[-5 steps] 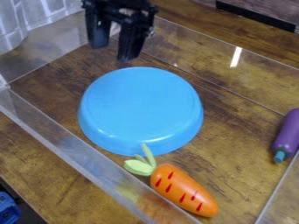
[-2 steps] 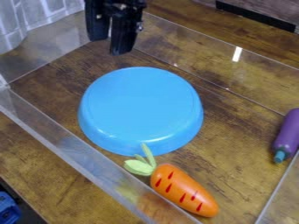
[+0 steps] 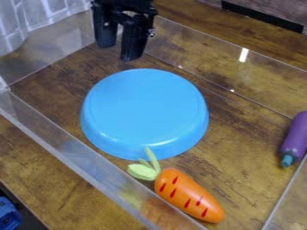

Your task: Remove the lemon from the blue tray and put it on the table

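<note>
Dark wood table (image 3: pixel 240 108) held the blue tray (image 3: pixel 144 112), no lemon visible. Your gripper (image 3: pixel 124 43) hung open at twelve o'clock; search before descending.

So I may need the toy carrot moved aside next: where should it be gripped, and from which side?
Grip the carrot across the middle of its orange body, coming straight down from above. It lies flat on the table, pointing diagonally, close to the near acrylic wall and the blue tray, so a side approach looks cramped. Set the fingers across its long axis; the green top is probably too thin.
</note>
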You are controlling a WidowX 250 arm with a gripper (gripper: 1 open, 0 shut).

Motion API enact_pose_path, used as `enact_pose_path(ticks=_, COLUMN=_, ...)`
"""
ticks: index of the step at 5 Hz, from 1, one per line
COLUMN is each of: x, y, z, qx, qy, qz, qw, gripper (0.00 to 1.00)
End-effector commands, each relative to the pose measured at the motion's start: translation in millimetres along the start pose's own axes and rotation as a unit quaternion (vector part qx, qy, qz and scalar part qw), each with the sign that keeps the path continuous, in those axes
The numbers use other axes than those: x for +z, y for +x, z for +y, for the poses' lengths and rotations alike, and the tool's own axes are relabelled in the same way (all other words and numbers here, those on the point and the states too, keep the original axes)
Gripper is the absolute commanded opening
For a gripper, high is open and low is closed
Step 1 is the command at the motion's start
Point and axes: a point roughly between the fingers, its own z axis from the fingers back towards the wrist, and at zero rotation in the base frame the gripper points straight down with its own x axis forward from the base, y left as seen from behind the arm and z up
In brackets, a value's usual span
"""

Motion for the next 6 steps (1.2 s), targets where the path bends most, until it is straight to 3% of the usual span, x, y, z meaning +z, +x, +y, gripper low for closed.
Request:
enact_pose_path(ticks=1, x=18.4, y=3.4, z=-14, qx=0.004, qy=0.006, qz=-0.034, qw=0.9994, gripper=1.0)
enact_pose_path(ticks=3, x=25.7, y=8.3, z=-30, qx=0.02, qy=0.01, qz=-0.044, qw=0.9988, gripper=1.0)
enact_pose_path(ticks=5, x=33.4, y=2.2, z=-10, qx=0.065, qy=0.001, qz=-0.045, qw=0.9969, gripper=1.0)
enact_pose_path(ticks=6, x=26.7, y=11.6, z=-6, qx=0.018, qy=0.008, qz=-0.048, qw=0.9987, gripper=1.0)
